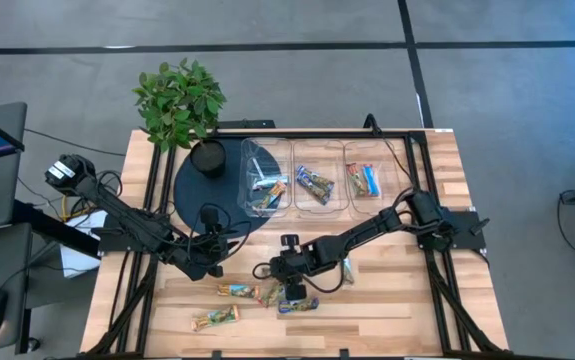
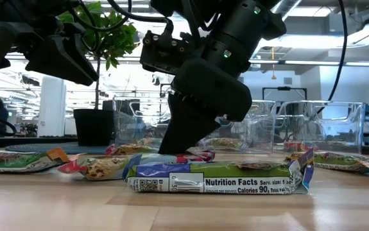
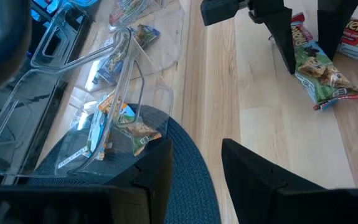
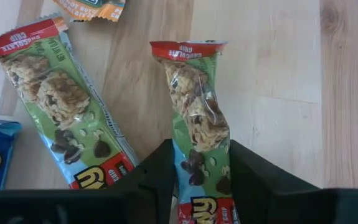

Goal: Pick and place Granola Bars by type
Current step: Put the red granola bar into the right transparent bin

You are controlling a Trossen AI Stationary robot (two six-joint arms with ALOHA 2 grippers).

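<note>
Right fingers squeeze a green bar (bare wood beside); left fingers parted, empty.

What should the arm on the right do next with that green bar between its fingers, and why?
Probably lift it straight up. The right gripper has its fingers on both sides of the green bar, which lies flat on the table with another green bar close beside it.

Right claw lowered to the surface, fingers closed against both sides of a green chocolate-chip bar; arm extended inward from the right edge. Left claw raised, fingers parted, nothing between them; arm bent.
</note>
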